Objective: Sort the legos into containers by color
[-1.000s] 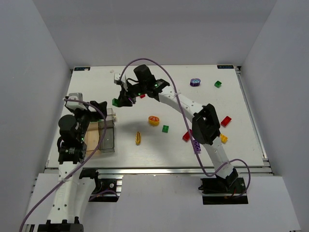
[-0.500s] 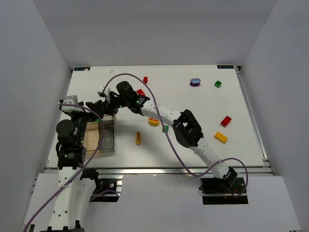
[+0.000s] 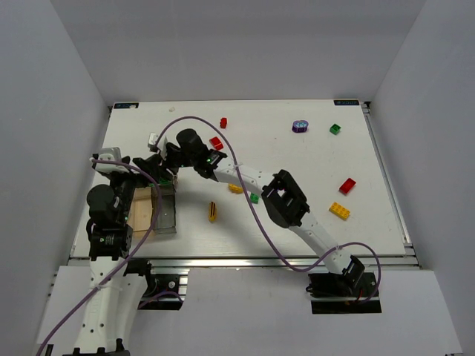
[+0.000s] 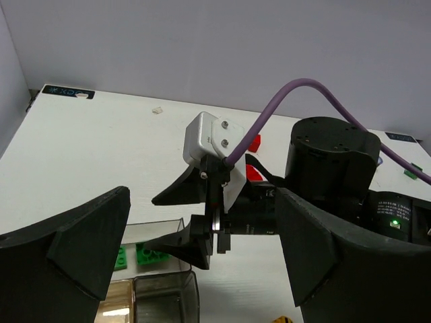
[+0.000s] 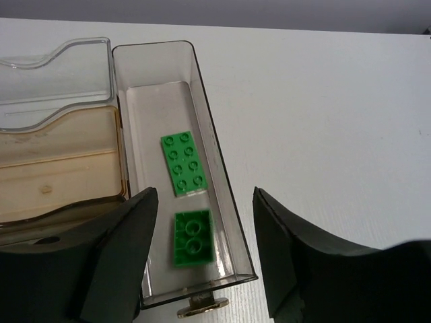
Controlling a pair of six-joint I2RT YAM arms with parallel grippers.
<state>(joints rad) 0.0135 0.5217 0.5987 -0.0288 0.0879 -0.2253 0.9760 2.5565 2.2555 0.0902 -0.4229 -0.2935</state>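
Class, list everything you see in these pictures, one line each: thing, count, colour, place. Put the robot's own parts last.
red bricks: 3, red; two far-centre, one at the right
binned green bricks: 2, green; inside the clear bin
loose green bricks: 2, green; one far right, one mid-table
yellow pieces: 2, yellow; one right, one mid-table partly under the right arm
striped piece: 1, yellow and dark; just right of the bins
rounded piece: 1, purple, multicoloured; far right
bins: at least 2, clear and tan; near left, joined
table: 1, white
left gripper: 1, black; open, by the bins
right gripper: 1, black; open, above the clear bin
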